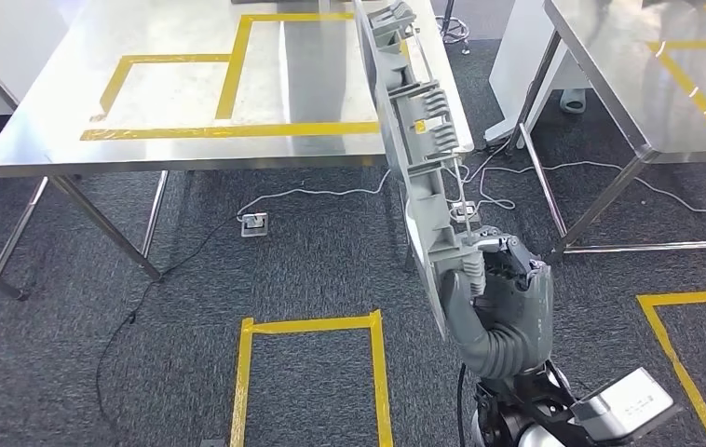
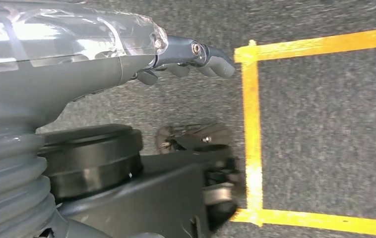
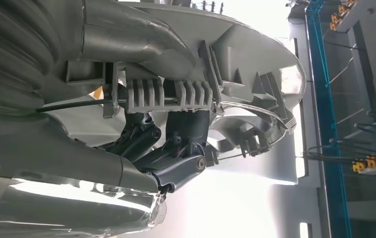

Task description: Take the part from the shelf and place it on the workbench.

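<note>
A long grey moulded plastic part (image 1: 416, 140) with ribs and clips stands on end in my right hand (image 1: 500, 279), which grips its lower end; its upper end reaches over the near right corner of the steel workbench (image 1: 191, 93). Close up, the part (image 3: 235, 69) shows ribbed tabs, and my right hand's dark fingers (image 3: 176, 148) wrap around its edge. My left hand (image 2: 186, 57) hangs over the carpet with its fingers stretched out, only slightly bent, and nothing in them.
Yellow tape outlines mark the workbench top (image 1: 237, 84) and the carpet (image 1: 312, 372). A second steel table (image 1: 657, 84) stands at the right. Cables and a floor socket (image 1: 254, 223) lie under the workbench. A blue-framed rack (image 3: 325, 99) appears in the right wrist view.
</note>
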`<state>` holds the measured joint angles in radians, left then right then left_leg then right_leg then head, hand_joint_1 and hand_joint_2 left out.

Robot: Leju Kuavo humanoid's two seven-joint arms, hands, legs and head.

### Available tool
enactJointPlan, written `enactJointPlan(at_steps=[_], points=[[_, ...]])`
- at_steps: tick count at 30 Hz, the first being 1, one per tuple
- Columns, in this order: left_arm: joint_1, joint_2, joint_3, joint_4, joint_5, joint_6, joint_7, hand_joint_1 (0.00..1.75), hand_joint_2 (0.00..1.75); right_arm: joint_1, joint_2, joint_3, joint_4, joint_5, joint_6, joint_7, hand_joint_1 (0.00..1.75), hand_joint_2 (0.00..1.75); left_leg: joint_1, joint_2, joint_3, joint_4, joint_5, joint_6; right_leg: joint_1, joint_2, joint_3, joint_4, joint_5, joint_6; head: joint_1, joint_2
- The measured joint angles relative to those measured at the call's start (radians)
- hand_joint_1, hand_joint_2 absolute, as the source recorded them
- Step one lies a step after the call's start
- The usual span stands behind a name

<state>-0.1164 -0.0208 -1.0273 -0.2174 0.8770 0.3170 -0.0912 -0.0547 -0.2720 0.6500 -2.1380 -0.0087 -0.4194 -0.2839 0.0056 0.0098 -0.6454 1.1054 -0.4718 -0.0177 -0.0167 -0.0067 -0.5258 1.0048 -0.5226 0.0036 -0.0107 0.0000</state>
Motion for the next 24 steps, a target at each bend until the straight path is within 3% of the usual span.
enactJointPlan(at_steps=[2,6,7,9,10,11,12,13,15,16,18,21,22,24], points=[[0.000,0.000,0.000,0.000,0.000,0.000,0.000,0.00,1.75,-0.001,0.000,0.000,0.000,0.000,0.000,0.000,1.75,1.75,-0.005,0.005,0.024,-0.052,0.002,0.009,0.003,-0.001,0.004,0.001,-0.009,0.010,-0.004,0.000],[0.001,0.001,0.000,0.000,0.000,0.000,0.000,0.00,1.75,-0.002,0.000,-0.001,-0.002,0.000,0.000,-0.001,1.75,1.75,-0.002,-0.005,0.040,-0.068,-0.017,0.029,0.001,-0.005,0.000,0.025,-0.036,0.029,0.002,0.000],[0.001,0.000,0.000,0.000,-0.001,0.000,0.000,0.00,1.75,-0.002,0.000,-0.002,-0.002,0.000,0.000,-0.001,1.75,1.75,0.000,-0.006,0.046,-0.070,-0.020,0.035,0.000,-0.004,-0.019,0.067,-0.058,0.034,0.006,0.000],[0.000,0.000,0.000,0.000,-0.001,0.000,0.000,0.00,1.75,-0.001,0.000,-0.001,-0.003,0.000,0.000,-0.001,1.75,1.75,-0.003,-0.007,0.055,-0.070,-0.028,0.045,0.000,-0.002,-0.091,0.202,-0.108,0.038,0.016,0.000],[0.001,0.000,0.000,0.000,-0.001,0.000,0.000,0.00,1.75,-0.001,0.000,-0.001,-0.003,0.000,0.001,-0.001,1.75,1.75,-0.005,-0.007,0.059,-0.070,-0.032,0.048,0.001,-0.002,-0.129,0.263,-0.121,0.038,0.019,0.000],[0.001,-0.001,0.000,0.000,-0.001,0.000,0.000,0.00,1.75,0.000,0.000,-0.001,-0.003,0.000,0.000,-0.001,1.75,1.75,-0.008,-0.009,0.064,-0.070,-0.036,0.050,0.001,-0.001,-0.155,0.295,-0.116,0.036,0.021,0.000],[0.001,-0.001,0.000,0.000,-0.001,0.000,0.000,0.00,1.75,0.000,0.000,-0.001,-0.003,0.000,0.000,-0.001,1.75,1.75,-0.011,-0.011,0.071,-0.070,-0.041,0.051,0.002,-0.001,-0.163,0.288,-0.089,0.032,0.023,0.000],[0.001,-0.001,0.000,0.000,-0.001,0.000,0.000,0.00,1.75,0.000,0.000,-0.001,-0.003,0.000,0.000,-0.001,1.75,1.75,-0.015,-0.014,0.079,-0.070,-0.046,0.052,0.005,0.000,-0.154,0.244,-0.046,0.024,0.026,0.000],[0.001,-0.003,0.000,0.000,-0.001,0.000,0.000,0.00,1.75,-0.001,-0.001,-0.002,-0.003,0.000,0.000,-0.001,1.75,1.75,-0.019,-0.017,0.091,-0.071,-0.057,0.051,0.016,0.004,-0.112,0.122,0.036,-0.001,0.030,0.000],[0.000,-0.005,0.000,0.000,-0.001,0.000,0.000,0.00,1.75,-0.001,-0.001,-0.002,-0.003,0.000,0.000,-0.001,1.75,1.75,-0.020,-0.018,0.093,-0.071,-0.061,0.048,0.021,0.005,-0.094,0.076,0.053,-0.011,0.030,0.000],[-0.001,-0.008,0.000,0.000,-0.002,0.000,0.000,0.00,1.75,-0.002,-0.001,-0.002,-0.004,0.000,0.000,-0.001,1.75,1.75,-0.019,-0.017,0.090,-0.071,-0.065,0.040,0.028,0.005,-0.078,0.038,0.048,-0.023,0.030,0.000],[-0.002,-0.009,0.000,0.000,-0.002,0.001,-0.001,0.00,1.75,-0.002,-0.002,-0.002,-0.005,0.000,0.000,-0.001,1.75,1.75,-0.020,-0.014,0.089,-0.062,-0.078,0.024,0.020,0.003,-0.057,0.002,0.045,-0.024,0.031,0.000],[-0.002,-0.008,0.000,0.000,-0.002,0.001,-0.002,0.00,1.75,-0.003,-0.002,-0.002,-0.006,0.000,0.000,-0.001,1.75,1.75,-0.019,-0.014,0.075,-0.033,-0.095,0.018,0.016,0.001,-0.047,-0.009,0.046,-0.024,0.028,0.000],[-0.002,-0.006,0.000,0.000,-0.002,0.002,-0.002,0.00,1.75,-0.004,-0.002,-0.002,-0.006,0.000,0.001,-0.001,1.75,1.75,-0.009,-0.014,0.010,0.079,-0.141,0.005,0.011,-0.002,-0.036,-0.017,0.043,-0.025,0.016,0.000]])
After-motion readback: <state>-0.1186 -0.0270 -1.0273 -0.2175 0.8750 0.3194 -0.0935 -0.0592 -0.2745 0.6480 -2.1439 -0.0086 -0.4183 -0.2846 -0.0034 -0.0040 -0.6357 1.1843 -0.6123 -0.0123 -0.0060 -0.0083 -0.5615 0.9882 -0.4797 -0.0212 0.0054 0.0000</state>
